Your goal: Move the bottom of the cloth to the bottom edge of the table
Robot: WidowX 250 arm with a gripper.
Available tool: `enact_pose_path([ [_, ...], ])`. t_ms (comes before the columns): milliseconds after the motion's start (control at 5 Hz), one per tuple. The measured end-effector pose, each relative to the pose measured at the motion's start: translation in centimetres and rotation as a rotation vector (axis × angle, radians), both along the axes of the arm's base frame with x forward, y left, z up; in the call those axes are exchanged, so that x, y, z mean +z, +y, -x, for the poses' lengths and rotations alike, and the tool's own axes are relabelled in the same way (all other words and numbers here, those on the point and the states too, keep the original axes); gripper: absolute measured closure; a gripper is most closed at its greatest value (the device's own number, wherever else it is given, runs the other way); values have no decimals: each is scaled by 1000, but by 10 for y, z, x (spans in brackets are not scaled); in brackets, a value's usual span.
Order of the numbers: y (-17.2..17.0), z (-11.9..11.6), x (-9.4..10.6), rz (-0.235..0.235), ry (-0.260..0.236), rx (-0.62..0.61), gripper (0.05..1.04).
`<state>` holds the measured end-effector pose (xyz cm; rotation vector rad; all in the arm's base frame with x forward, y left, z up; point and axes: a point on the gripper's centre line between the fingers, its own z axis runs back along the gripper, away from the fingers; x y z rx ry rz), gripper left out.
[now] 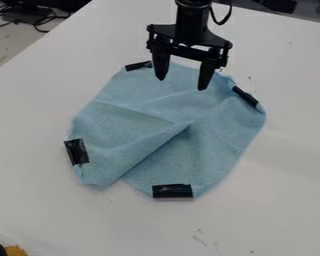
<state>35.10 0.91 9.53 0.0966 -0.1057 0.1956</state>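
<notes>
One light-blue cloth [209, 115] on the white table [276, 215], rumpled, a raised diagonal fold across its lower middle, four black tape pieces [172, 191] round its edge, gripper [183, 84] above its top part, jaws wide apart, holding nothing.

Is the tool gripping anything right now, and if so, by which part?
Nothing is held: the tool hangs over the upper part of the blue cloth, its fingers spread apart.

Soft matt blue cloth [142, 150], glossy black tape [173, 191], smooth white tabletop [42, 210]
</notes>
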Motion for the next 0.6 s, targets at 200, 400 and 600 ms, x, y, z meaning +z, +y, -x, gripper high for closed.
enact_pose_path([
  [200, 0, 4, -13, 0, 39, 7, 83],
  [400, -9, 29, -27, -3, 65, 48, 83],
  [600, -19, 55, -27, 7, 39, 90, 83],
])
